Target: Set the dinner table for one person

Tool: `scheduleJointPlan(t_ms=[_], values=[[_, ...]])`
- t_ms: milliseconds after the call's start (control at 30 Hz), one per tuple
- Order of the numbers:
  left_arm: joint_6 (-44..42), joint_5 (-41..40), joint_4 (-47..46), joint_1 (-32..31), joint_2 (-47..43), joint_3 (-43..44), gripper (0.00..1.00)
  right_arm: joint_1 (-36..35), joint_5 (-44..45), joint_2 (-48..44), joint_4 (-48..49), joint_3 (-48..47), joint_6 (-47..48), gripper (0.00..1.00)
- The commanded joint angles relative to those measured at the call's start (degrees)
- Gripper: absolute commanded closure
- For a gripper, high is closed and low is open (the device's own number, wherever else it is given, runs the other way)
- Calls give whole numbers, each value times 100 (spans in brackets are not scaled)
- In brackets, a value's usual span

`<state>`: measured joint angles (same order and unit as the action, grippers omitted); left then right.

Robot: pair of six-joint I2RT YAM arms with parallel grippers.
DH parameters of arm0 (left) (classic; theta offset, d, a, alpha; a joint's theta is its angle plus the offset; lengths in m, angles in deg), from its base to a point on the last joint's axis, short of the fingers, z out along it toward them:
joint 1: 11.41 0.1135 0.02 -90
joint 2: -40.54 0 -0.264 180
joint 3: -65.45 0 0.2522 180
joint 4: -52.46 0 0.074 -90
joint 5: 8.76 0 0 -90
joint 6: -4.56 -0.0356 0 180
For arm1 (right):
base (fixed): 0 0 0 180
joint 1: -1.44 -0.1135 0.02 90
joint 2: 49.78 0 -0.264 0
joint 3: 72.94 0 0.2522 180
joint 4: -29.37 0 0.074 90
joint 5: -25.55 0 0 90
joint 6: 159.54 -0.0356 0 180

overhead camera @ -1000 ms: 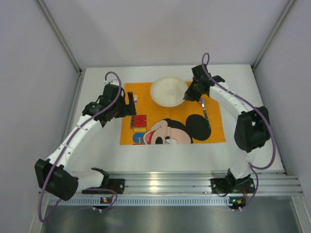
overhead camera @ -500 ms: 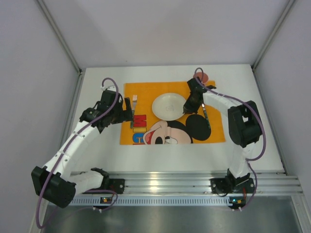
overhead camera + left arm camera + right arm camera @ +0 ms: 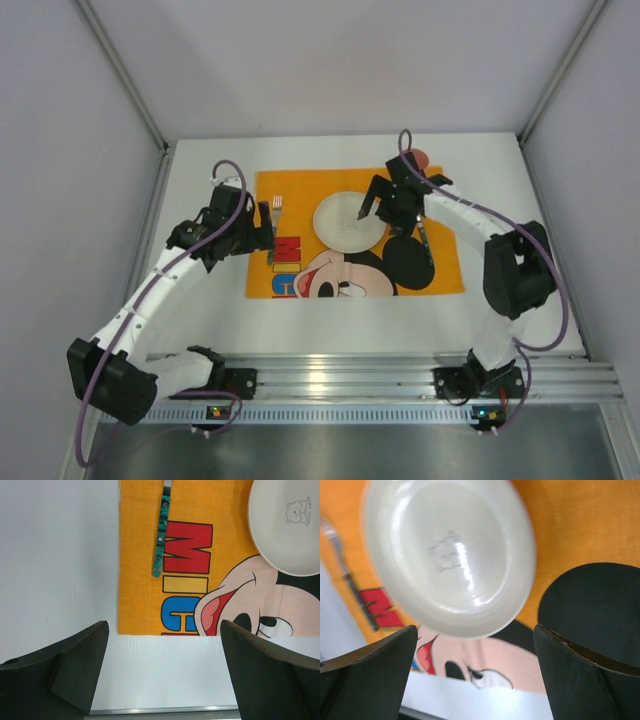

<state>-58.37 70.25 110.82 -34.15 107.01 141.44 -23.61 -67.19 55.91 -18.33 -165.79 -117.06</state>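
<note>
White arms [image 3: 165, 275], black fingers [image 3: 50, 680], purple cables [image 3: 228, 162].

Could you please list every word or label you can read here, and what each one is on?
"MIC": big red, yellow and blue letters on the orange placemat; a further red letter is cut off by the placemat's edge.
White plate: tiny lettering beside a bear mark, too small to read.
Nothing else legible.

Bench [image 3: 50, 555]: white, matt, smooth. Placemat [image 3: 135, 580]: orange cloth, fine weave visible, matt, printed colours. Plate [image 3: 450, 555]: white, glossy, smooth, bright highlights; ceramic or plastic not determinable. Fork [image 3: 161, 535]: green marbled handle, slight sheen; metal neck. Rail [image 3: 340, 375]: bare metal, reflective.
</note>
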Motion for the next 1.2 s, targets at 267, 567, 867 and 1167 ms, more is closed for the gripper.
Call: scheduleJointPlan(t_ms=[267, 567, 867, 1167], values=[[-228, -314, -802, 24, 339, 35, 1, -254, 1016, -4569, 747, 1499, 2213, 0], [-1981, -2496, -6316, 42, -327, -3029, 1, -254, 3129, -6807, 785, 3295, 1695, 0], [-2401, -1627, -9734, 797, 1524, -4317, 2, -245, 3447, -6649, -157, 2759, 1676, 0], [-2145, -309, -9255, 1913, 1808, -3867, 2, -245, 3228, -6579, -210, 2750, 1685, 0]])
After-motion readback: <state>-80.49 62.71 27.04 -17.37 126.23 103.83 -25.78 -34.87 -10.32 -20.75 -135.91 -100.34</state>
